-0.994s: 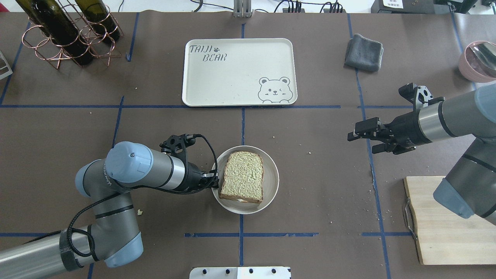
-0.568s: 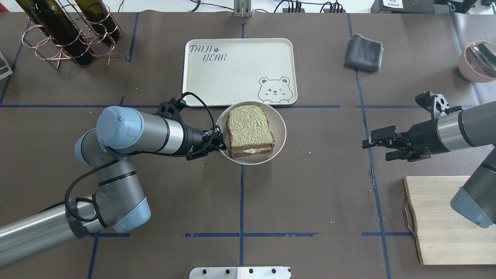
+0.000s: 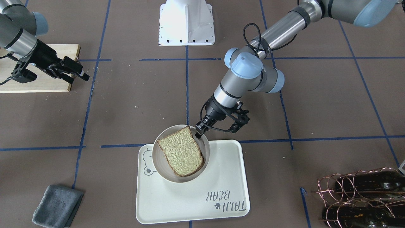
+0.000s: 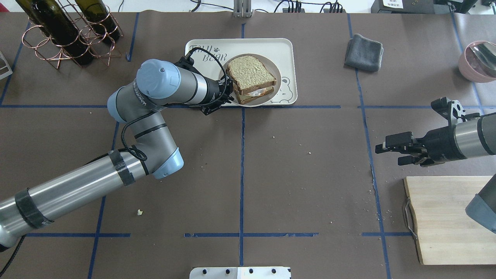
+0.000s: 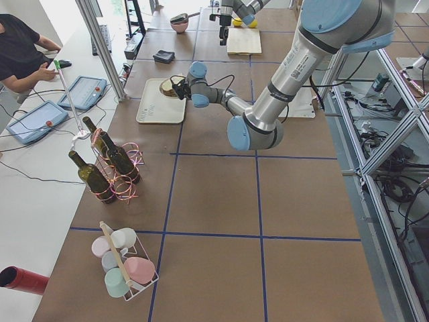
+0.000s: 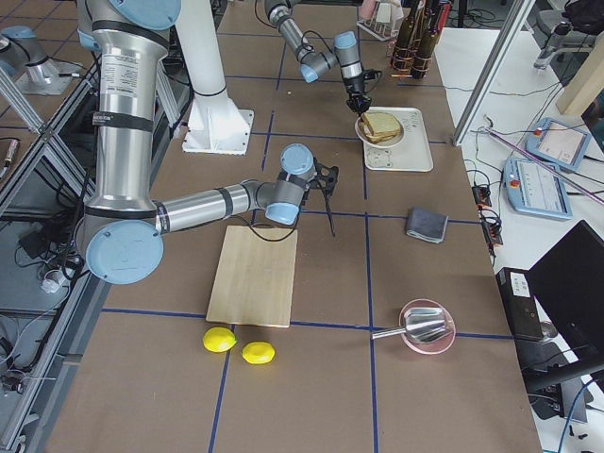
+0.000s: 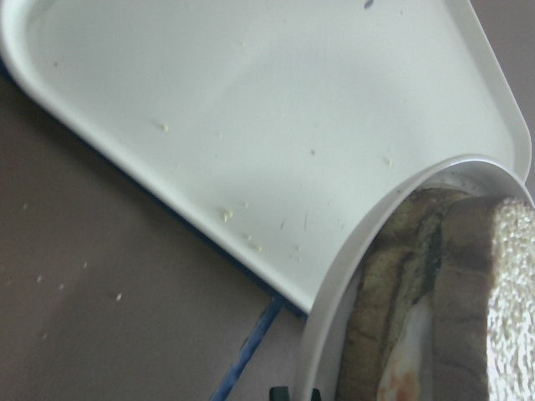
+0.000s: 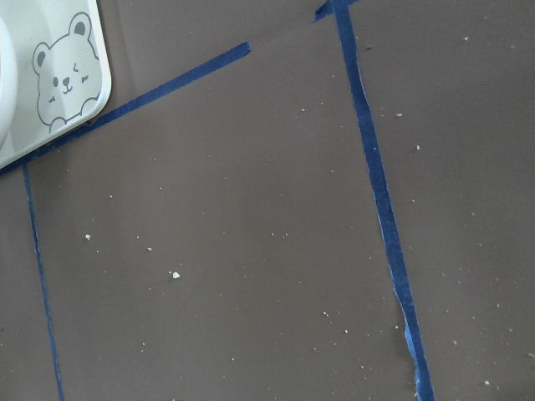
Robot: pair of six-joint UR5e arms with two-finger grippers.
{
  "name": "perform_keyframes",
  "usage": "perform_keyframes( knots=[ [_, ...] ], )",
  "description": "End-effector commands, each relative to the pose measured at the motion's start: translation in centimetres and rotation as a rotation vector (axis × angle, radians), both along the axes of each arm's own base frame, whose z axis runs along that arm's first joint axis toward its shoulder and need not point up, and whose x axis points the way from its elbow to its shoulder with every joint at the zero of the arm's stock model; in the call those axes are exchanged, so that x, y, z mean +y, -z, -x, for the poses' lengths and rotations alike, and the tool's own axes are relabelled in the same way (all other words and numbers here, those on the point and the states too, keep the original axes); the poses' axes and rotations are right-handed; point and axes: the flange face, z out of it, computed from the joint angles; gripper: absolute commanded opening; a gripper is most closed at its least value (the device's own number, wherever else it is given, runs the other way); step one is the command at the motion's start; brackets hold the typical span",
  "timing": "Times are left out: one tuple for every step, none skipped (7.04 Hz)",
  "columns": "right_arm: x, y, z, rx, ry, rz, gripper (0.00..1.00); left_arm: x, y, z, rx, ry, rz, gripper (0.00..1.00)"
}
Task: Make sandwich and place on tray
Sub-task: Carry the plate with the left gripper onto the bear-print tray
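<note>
My left gripper [image 4: 228, 95] is shut on the near-left rim of a round pale plate [image 4: 278, 77] and holds it over the cream tray [image 4: 285, 48]. I cannot tell whether the plate touches the tray. The sandwich [image 4: 251, 75] lies on the plate, two bread slices with white egg [image 4: 256, 92] showing between them. In the front view the gripper [image 3: 200, 130] grips the plate [image 3: 159, 166] with the sandwich [image 3: 181, 154] over the bear end of the tray [image 3: 196, 196]. The left wrist view shows plate rim [image 7: 368, 242], sandwich [image 7: 439, 284] and tray [image 7: 251, 125]. My right gripper [image 4: 388, 155] is open and empty, off to the right.
A wine rack with bottles [image 4: 66, 31] stands at the back left. A grey cloth [image 4: 364, 52] lies right of the tray. A pink bowl with a metal scoop [image 4: 478, 60] is at the far right. A wooden cutting board [image 4: 441, 221] lies near right, with two lemons [image 6: 219, 340] beyond it.
My left gripper has carried the plate with the sandwich from the near middle of the table away to over the tray. My right gripper has drawn back to the right and nearer.
</note>
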Motion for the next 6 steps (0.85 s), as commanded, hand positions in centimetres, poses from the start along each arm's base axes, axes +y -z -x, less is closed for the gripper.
perform_keyframes(
  knots=[
    [0.38,-0.47,-0.52,-0.006,-0.003,-0.007,1.0,-3.39,-1.77,-0.78,-0.014,0.038,0.038,0.0],
    [0.38,-0.47,-0.51,-0.006,-0.003,-0.007,1.0,-3.71,-2.31,-0.96,-0.018,0.039,0.039,0.0],
    [0.27,-0.33,-0.51,-0.008,-0.004,-0.009,1.0,-3.68,-2.12,-0.93,-0.006,0.038,0.028,0.0],
    [0.26,-0.41,-0.5,-0.007,-0.004,-0.008,1.0,-3.74,-2.38,-0.99,-0.016,0.031,0.011,0.02],
    [0.17,-0.42,-0.51,-0.007,-0.006,-0.008,1.0,-3.73,-2.51,-0.98,-0.035,0.016,-0.032,0.18],
    [0.06,-0.42,-0.68,-0.007,-0.01,-0.008,1.0,-3.7,-2.38,-0.95,-0.043,0.007,-0.056,0.36]
  ],
)
